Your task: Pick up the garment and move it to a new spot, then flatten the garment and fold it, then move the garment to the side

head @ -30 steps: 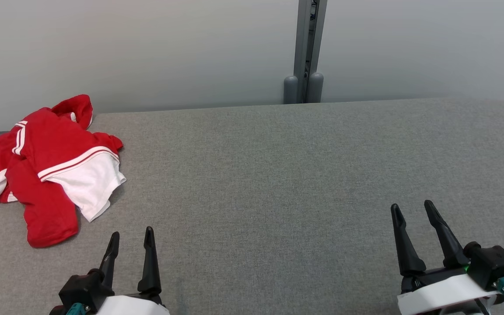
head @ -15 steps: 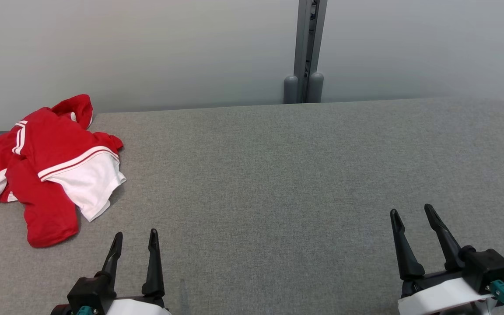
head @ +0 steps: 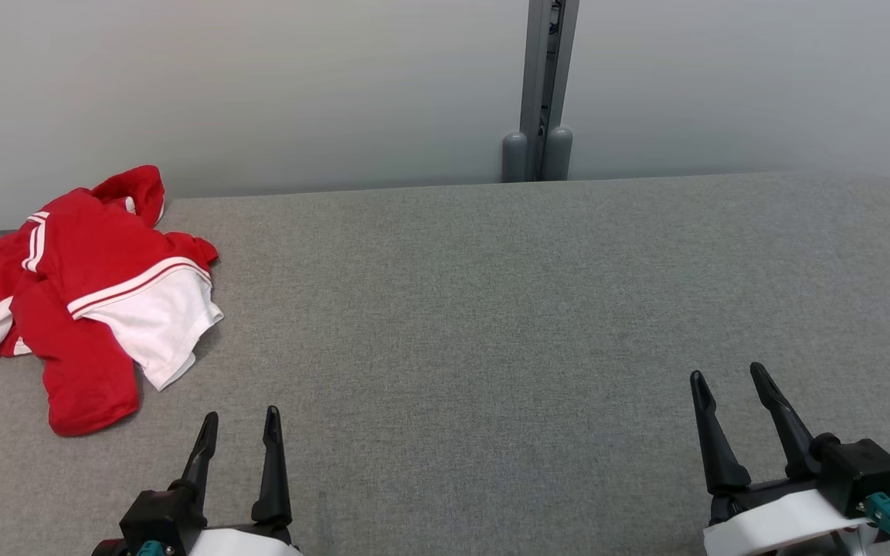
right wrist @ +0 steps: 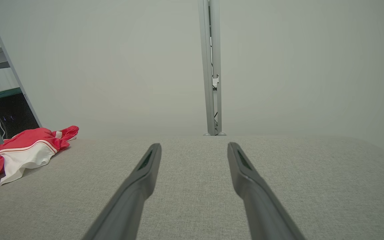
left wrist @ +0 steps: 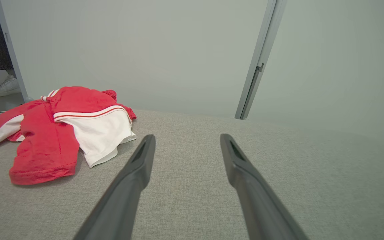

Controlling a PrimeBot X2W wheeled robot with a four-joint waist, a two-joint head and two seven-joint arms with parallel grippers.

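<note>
Crumpled red and white cloth garment (head: 82, 293), heaped on the grey fabric-covered tabletop (head: 491, 293), far to the left of the upright grey metal post (head: 544, 77) and close to the table's back edge. Red folds uppermost, a white panel edged with red stripes spilling toward the post side, one red sleeve trailing toward the near edge. Touched by neither claw. Next, left of the post and down at the near edge, the left gripper (head: 241, 415): two long dark fingers spread apart, pointing toward the back edge, nothing between them, garment near their tips on the side away from the post. Bare grey cloth straight out in front of the post. Last, right of the post at the near edge, the right gripper (head: 727, 371): fingers likewise spread wide, empty, well apart from the garment. On either side of the post, a plain pale wall (head: 259, 77).
</note>
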